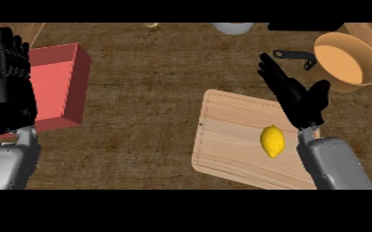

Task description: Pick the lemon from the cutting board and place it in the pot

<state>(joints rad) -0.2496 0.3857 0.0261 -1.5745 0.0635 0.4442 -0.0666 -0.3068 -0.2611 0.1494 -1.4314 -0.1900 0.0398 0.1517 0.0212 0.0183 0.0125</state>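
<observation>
- On the wooden cutting board [232, 137] lies the lemon [272, 140], near the board's right side, and nothing holds it.
- Just right of the lemon, the right hand [294, 96] is over the board with straight, spread fingers; it seems not to touch the fruit.
- At the upper right stands the pot [345, 61], with a dark handle toward the hand.
- At the left edge, the left hand [15, 86] rests with relaxed fingers up, beside a red box [62, 86].
</observation>
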